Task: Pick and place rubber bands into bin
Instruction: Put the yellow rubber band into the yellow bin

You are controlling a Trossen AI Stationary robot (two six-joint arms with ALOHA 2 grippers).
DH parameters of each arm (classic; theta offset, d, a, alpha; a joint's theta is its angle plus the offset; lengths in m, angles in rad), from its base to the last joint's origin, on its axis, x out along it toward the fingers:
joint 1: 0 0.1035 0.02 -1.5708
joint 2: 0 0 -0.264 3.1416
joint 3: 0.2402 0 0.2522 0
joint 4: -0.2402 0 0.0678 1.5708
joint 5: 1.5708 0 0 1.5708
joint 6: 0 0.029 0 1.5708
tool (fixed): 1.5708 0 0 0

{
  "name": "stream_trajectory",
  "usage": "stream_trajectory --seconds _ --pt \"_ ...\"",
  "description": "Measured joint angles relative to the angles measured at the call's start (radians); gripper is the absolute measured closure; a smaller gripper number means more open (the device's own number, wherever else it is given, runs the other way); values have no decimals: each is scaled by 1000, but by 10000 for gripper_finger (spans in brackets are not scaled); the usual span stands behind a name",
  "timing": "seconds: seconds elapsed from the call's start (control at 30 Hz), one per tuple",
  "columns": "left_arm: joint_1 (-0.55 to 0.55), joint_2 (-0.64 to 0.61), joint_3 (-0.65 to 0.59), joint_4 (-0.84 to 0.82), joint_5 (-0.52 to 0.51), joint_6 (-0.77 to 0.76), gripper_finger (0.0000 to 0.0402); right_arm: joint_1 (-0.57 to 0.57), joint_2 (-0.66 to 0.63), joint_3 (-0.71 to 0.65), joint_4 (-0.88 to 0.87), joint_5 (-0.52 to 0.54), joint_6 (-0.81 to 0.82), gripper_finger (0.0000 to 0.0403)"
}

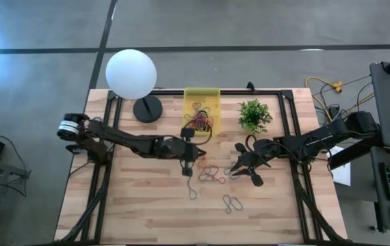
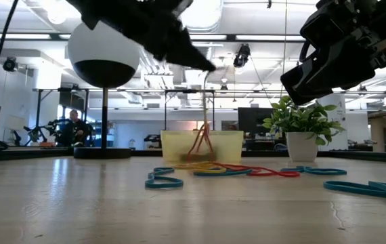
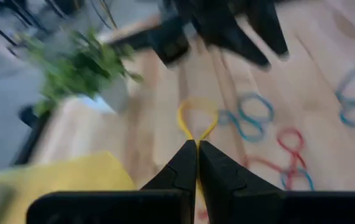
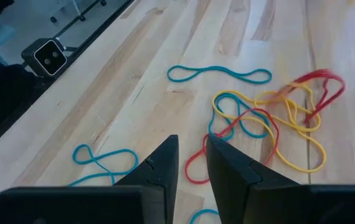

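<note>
Left tool pressed together on a yellow rubber band, which hangs as a loop past the fingertips. In the high view the left tool sits over the bench centre, just toward 6 o'clock from the bin.

Judgement, step in hand: carry the pinched band to the bin. To do it well: lift until the dangling loop clears the near wall, travel toward 12 o'clock, and release only once the whole loop hangs inside the walls, so it cannot drape over the rim. In the low view some strands trail from the pile up toward the tool; watch for snagged neighbours dragging along.

Right tool has its fingers slightly spread, a narrow gap between them, holding nothing, hovering over the loose pile of red, yellow and teal bands at about 3 o'clock from the left tool.

Bin: translucent yellow tray at the 12 o'clock edge, between the globe lamp and the potted plant. It already holds several red and dark bands. Count not readable.
</note>
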Motion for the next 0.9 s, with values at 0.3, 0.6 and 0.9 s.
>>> stream_trajectory --seconds 0.3,0.6,0.9 --pt "38 -62 3 103 -18 109 402 0 0 1 -1 0 0 324" --pt "67 -76 2 295 43 190 402 0 0 -1 -2 0 -4 333" --pt "67 -76 -1 362 243 181 401 0 0 -5 -2 0 -12 331"
